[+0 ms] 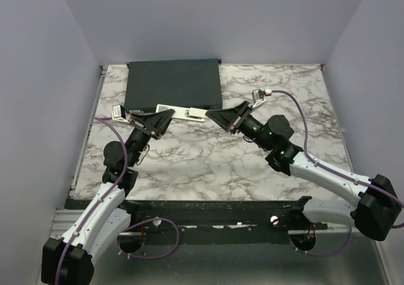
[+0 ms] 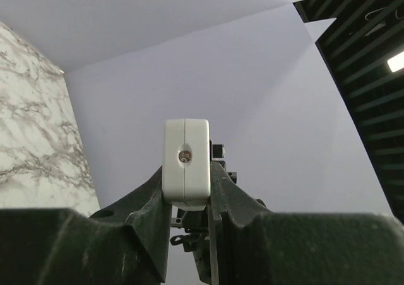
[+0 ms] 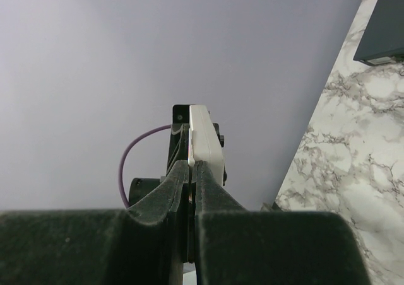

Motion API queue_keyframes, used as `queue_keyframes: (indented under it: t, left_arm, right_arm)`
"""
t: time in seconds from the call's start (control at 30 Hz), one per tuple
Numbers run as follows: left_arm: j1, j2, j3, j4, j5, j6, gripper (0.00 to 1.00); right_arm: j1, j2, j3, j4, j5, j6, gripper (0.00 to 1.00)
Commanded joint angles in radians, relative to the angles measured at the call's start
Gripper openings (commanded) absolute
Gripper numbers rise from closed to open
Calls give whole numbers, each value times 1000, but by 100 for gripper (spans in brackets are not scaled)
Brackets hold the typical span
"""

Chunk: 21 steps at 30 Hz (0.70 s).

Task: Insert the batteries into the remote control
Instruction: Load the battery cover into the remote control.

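Spanning 9 to 3 o'clock above the table (image 1: 208,165), the remote (image 1: 183,112) hangs between both arms: left gripper (image 1: 163,116) clamped on its 9 o'clock end, right gripper (image 1: 213,116) pinched on its battery cover at the 3 o'clock side; batteries unseen.

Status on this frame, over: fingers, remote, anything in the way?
Left fingers shut on one end of remote control. Right fingers shut on its battery cover, thin white edge. Batteries not in view. Dark-grey box close behind.
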Motion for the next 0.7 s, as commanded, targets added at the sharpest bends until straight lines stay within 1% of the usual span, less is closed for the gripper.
queue_keyframes:
  t: [0.0,0.67]
  left_arm:
    - [-11,-9,0,59,-1,-20,0]
    - [-11,-12,7,31,-15,-8,0]
  right_arm:
    - [24,33,34,-37,-5,-26,1]
    - [33,33,43,-47,-48,-64,1]
